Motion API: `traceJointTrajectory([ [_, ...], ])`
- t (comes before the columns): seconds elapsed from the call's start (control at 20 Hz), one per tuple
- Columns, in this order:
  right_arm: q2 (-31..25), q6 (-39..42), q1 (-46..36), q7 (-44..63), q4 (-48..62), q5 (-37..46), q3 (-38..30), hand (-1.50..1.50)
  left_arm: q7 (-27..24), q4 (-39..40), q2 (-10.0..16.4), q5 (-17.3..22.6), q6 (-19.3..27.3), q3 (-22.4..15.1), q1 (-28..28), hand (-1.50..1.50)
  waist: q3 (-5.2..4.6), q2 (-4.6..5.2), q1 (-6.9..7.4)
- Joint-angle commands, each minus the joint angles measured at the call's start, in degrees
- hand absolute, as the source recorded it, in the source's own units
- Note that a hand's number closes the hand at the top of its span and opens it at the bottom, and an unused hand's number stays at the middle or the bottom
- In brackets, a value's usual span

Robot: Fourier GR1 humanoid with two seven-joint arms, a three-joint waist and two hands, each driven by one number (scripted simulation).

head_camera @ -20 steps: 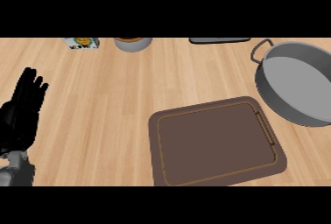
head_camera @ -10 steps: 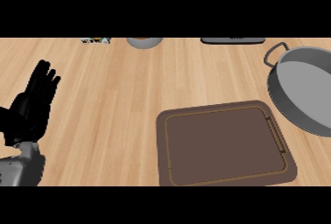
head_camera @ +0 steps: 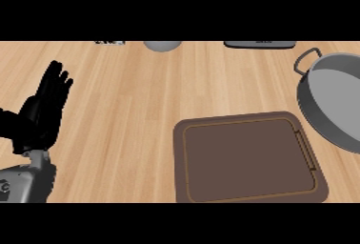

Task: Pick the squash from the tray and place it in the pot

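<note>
A pale wooden counter [head_camera: 141, 95] fills the view, its planks running away from the camera. At the left edge the left hand [head_camera: 42, 114] stands open, fingers [head_camera: 57, 81] straight, close together and pointing up and slightly right, with the thumb out to the left. Its grey forearm [head_camera: 28, 183] rises from the lower left corner. The hand touches nothing.

The brown tray [head_camera: 246, 162] lies at lower right with its inner surface bare. The grey pot [head_camera: 330, 95] sits just beyond the tray's upper right corner, cut by the right edge, its loop handle [head_camera: 307, 56] toward the top. Where the squash is cannot be told from this view.

Compared with a second ago, the hand shows slightly further right, with more forearm visible. The grey round vessel [head_camera: 163, 45] and the dark flat object [head_camera: 260, 44] along the top edge have slid right, as has the pot.
</note>
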Motion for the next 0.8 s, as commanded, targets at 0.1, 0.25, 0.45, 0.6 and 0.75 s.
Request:
traceJointTrajectory([
  [0.1,-0.6,-15.6,-6.4,-5.0,10.3,15.5,3.1,1.5,-1.5,2.3,-0.3,0.0,-0.9,0.1,-1.1,0.0,0.02,0.26,0.62],
  [0.25,1.4,-19.9,-13.2,-10.4,24.1,19.1,5.0,1.5,-1.3,3.4,0.0,0.9,-1.7,0.9,-2.2,0.0,0.08,0.4,1.16],
  [0.45,1.9,-22.0,-21.9,-13.6,37.0,23.5,7.6,1.5,-0.4,3.4,0.9,1.1,-2.2,1.7,-3.1,0.0,0.07,0.41,1.27],
  [0.6,1.6,-15.6,-25.6,-14.7,45.3,21.1,6.3,1.5,-1.0,3.8,-1.6,-1.3,0.4,-0.3,-3.6,0.0,0.15,0.65,1.63],
  [0.75,5.0,-16.4,-29.3,-9.3,50.6,23.5,7.8,-1.5,-2.4,2.8,-1.7,-0.7,-1.0,-0.7,-1.5,0.0,0.15,0.79,2.67],
])
